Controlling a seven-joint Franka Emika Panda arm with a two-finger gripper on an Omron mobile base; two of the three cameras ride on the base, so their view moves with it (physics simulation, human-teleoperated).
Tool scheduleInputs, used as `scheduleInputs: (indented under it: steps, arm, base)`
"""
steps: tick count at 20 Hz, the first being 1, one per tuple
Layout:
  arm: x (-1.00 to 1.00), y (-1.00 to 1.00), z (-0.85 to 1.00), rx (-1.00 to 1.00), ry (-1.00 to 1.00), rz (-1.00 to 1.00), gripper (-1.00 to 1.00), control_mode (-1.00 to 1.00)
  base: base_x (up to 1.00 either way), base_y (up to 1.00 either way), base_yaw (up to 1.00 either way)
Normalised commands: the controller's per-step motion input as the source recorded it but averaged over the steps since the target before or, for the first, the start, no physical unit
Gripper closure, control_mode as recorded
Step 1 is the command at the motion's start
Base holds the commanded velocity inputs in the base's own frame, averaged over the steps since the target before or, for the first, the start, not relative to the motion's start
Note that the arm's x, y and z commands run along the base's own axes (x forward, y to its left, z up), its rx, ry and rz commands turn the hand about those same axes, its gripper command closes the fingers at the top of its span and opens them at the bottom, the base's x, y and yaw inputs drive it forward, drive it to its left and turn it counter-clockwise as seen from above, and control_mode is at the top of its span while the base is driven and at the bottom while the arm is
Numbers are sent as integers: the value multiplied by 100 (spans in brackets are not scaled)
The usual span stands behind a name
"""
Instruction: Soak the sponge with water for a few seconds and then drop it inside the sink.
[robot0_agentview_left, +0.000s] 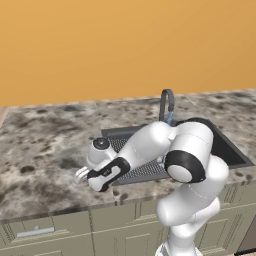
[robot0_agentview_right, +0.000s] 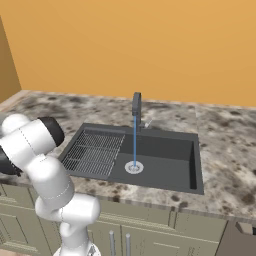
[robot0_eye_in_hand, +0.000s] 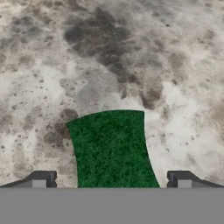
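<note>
The sponge (robot0_eye_in_hand: 111, 148) lies flat on the speckled stone counter, dark green top up, in the hand view. My gripper (robot0_eye_in_hand: 111, 180) hangs just above it, open, one fingertip on each side and neither touching it. From the left base view the gripper (robot0_agentview_left: 81, 175) is low over the counter, left of the sink (robot0_agentview_left: 235, 152). The sink (robot0_agentview_right: 197, 165) is a dark grey basin with a ribbed drainboard (robot0_agentview_right: 95, 150) and a round drain (robot0_agentview_right: 134, 167). A thin blue stream of water (robot0_agentview_right: 134, 142) runs from the faucet (robot0_agentview_right: 136, 104) down onto the drain.
The counter's front edge (robot0_agentview_left: 60, 207) runs close below the gripper, with cabinet drawers under it. An orange wall (robot0_agentview_left: 125, 45) stands behind the counter. My arm's elbow (robot0_agentview_left: 187, 150) covers much of the sink in the left base view.
</note>
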Motion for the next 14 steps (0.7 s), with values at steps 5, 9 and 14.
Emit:
scheduleInputs:
  steps: [5, 9, 14]
  arm:
    - [10, 0, -17, -3, 0, 0, -100, -100]
    - [11, 0, -15, -3, 0, 0, -100, -100]
    - [4, 0, -12, -1, 0, -1, -100, -100]
  base:
    - [0, 0, 0]
    - [0, 0, 0]
    - [0, 0, 0]
